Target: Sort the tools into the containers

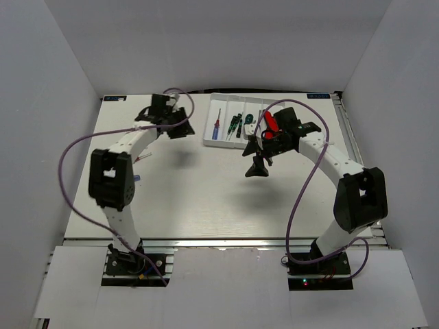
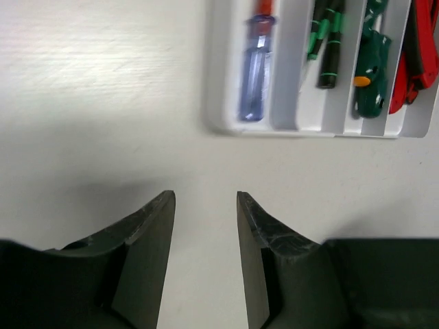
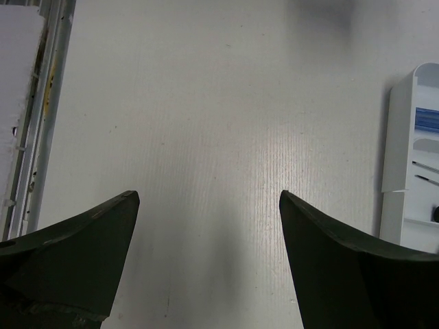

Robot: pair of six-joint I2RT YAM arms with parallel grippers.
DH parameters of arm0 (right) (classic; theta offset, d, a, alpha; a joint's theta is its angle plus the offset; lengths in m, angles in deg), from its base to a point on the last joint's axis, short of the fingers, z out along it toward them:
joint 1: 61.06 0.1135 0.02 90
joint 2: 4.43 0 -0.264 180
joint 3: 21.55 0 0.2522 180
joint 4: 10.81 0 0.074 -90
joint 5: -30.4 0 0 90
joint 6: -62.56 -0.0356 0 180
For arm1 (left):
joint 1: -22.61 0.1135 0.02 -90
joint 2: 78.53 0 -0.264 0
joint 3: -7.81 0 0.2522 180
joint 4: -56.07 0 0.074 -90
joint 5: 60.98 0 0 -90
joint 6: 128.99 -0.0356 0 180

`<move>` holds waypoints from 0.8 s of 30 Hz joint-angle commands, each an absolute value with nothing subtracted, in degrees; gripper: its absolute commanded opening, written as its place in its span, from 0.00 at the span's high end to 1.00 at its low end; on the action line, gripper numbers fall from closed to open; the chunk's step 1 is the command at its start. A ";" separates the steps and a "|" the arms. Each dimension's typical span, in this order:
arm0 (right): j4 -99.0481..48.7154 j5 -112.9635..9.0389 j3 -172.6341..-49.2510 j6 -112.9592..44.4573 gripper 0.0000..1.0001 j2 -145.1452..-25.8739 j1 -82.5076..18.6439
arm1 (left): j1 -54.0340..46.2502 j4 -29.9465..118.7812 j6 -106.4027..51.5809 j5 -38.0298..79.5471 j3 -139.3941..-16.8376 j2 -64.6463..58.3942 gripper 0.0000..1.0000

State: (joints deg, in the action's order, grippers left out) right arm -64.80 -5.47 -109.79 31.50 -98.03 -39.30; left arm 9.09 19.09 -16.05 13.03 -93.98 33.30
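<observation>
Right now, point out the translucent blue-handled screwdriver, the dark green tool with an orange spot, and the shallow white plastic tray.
Blue-handled screwdriver [image 2: 254, 79]: left wrist view, middle of handle.
Green tool [image 2: 376, 81]: left wrist view, body beside the orange spot.
White tray [image 2: 295, 128]: left wrist view, end rim.

dark two-finger right gripper above a white table
jaws spread wide, nothing between; shallow white plastic tray at the right edge

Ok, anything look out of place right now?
The tools lie lengthwise in the tray. But a reddish sliver and a blue bit peek out beside the left arm, outside the tray; possibly unsorted tools, too small to tell.
</observation>
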 commanded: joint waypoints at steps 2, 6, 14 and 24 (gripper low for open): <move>-65.09 -4.14 -112.21 32.33 0.11 -99.78 -39.26 | 17.94 20.25 -9.03 16.61 -75.88 13.19 0.48; -64.48 -4.14 -113.18 32.42 0.11 -101.10 -38.65 | 27.23 15.18 1.32 20.05 -64.50 2.78 0.36; -60.87 -7.13 -114.06 28.20 0.11 -102.69 -36.63 | 37.54 3.21 18.91 24.62 -58.06 -0.23 0.33; -60.17 -8.98 -113.00 27.49 0.11 -102.08 -36.27 | 41.76 -3.21 27.36 29.90 -67.11 11.98 0.36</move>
State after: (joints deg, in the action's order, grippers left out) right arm -61.52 -8.64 -111.77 28.20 -102.42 -36.39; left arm 40.80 -0.52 22.74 27.22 -63.38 10.00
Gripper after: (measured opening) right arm 0.895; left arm 0.644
